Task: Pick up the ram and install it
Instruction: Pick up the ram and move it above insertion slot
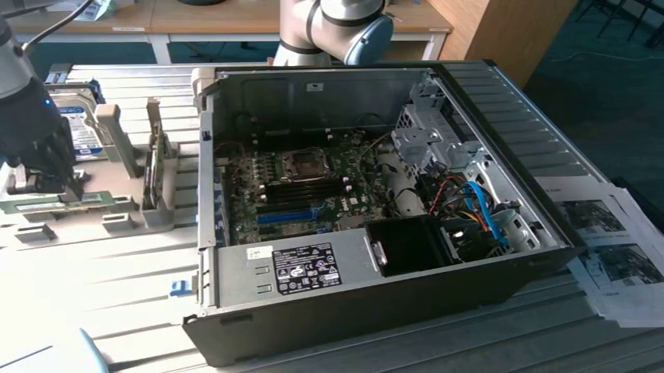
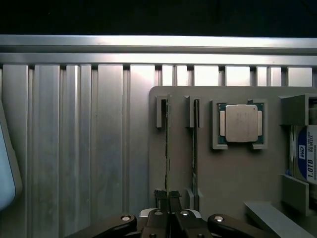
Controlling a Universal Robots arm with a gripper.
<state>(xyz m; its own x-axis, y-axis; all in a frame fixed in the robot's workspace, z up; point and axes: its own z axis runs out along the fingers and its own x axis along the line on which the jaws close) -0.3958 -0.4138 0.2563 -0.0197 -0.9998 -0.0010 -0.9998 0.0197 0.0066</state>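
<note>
The ram is a thin green stick held on edge just above its slot in the grey holder. My gripper is shut on it near its middle, one fingertip on each side. A second thin stick stands in the neighbouring slot. In the exterior view my gripper is down over the holder at the exterior view's left, with the green ram running out from under it. The open computer case lies at the centre, its motherboard exposed.
A square silver processor sits in the holder beside the sticks, and a hard drive stands behind it. The motherboard carries a bright-blue slot. Printed papers lie at the exterior view's right on the ribbed metal table.
</note>
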